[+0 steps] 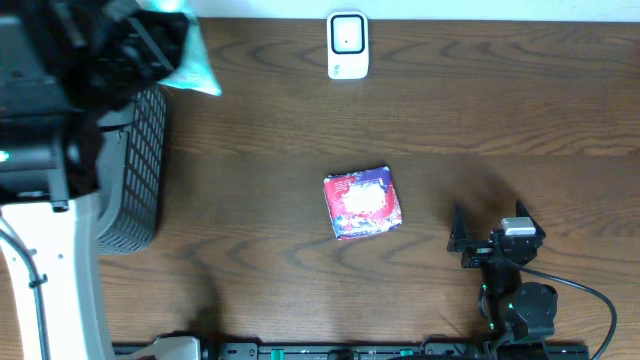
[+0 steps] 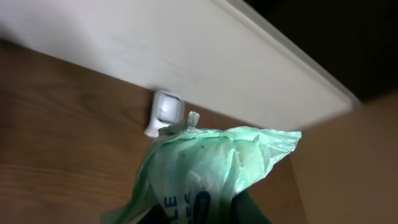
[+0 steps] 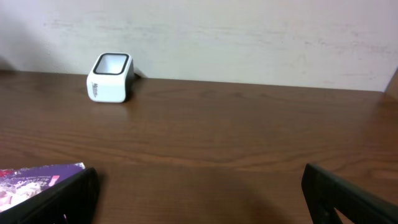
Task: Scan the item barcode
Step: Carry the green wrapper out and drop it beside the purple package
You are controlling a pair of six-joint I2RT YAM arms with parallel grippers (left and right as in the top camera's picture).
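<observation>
Green bag [image 2: 211, 180] fills the left wrist view. Left tool [image 1: 150, 40] is pressed together on it, pinching the lower end; the crumpled top edge sticks out ahead of the tool. Item is up off the bench [image 1: 250, 130], in the left tool.

Scanner [image 2: 165, 112] stands on the bench ahead of the left tool, just past the bag's tip and to the right, against the pale wall. Can't tell how far it is from the bag; not touching.

Black mesh basket [image 1: 135, 170] sits under the left arm.

Right tool [image 1: 488, 225] is low over the bench, fingers [image 3: 348, 199] spread wide, bare wood between them.

Red-and-purple packet [image 1: 362, 204] lies flat on the bench to the right tool's left, slightly ahead; one corner shows just beside its left finger in the right wrist view. Scanner is well ahead of the right tool, off to its left.
</observation>
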